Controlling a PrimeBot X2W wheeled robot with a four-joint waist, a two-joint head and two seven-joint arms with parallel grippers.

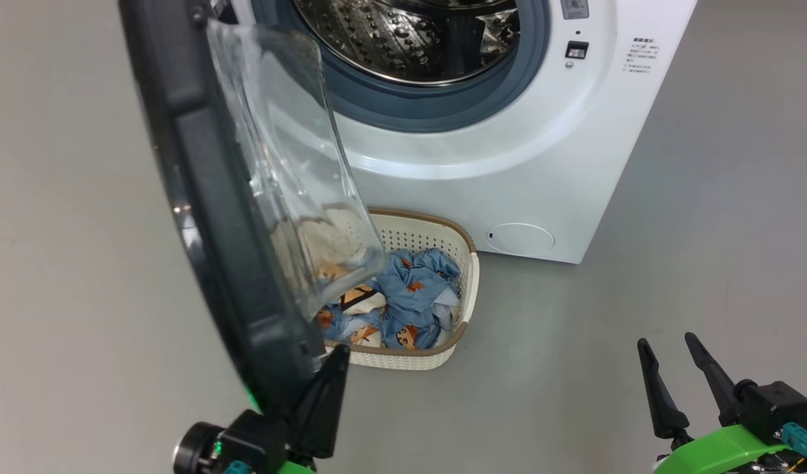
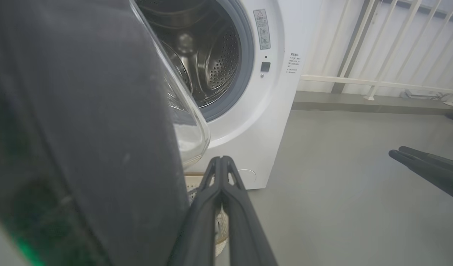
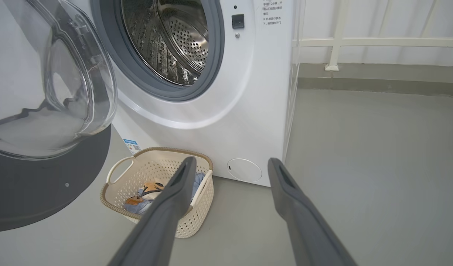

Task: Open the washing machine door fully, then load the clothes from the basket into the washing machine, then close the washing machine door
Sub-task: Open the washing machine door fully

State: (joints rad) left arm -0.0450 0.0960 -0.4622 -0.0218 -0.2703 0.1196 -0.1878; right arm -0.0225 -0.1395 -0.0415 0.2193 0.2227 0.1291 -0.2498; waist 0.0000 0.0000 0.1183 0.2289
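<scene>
The washing machine (image 1: 542, 164) stands with its steel drum (image 3: 167, 40) exposed. The washing machine door (image 1: 199, 197) hangs open to the left, its black rim (image 2: 82, 129) and clear glass bowl (image 3: 64, 92) partly covering the basket (image 1: 436, 230). That cream basket (image 3: 115, 173) sits on the floor before the machine and holds the clothes (image 1: 413, 296), blue with orange prints. My left gripper (image 1: 338, 359) is shut, empty, close beside the door's lower edge (image 2: 221, 159); contact is unclear. Low on the right, my right gripper (image 1: 667, 341) is open, apart from everything (image 3: 231, 162).
Grey floor (image 1: 640, 296) stretches to the right of the machine and basket. A white railing (image 2: 378, 81) and a raised ledge (image 3: 378, 74) run behind at the right. The machine's front has a small round cover (image 3: 244, 170) near the floor.
</scene>
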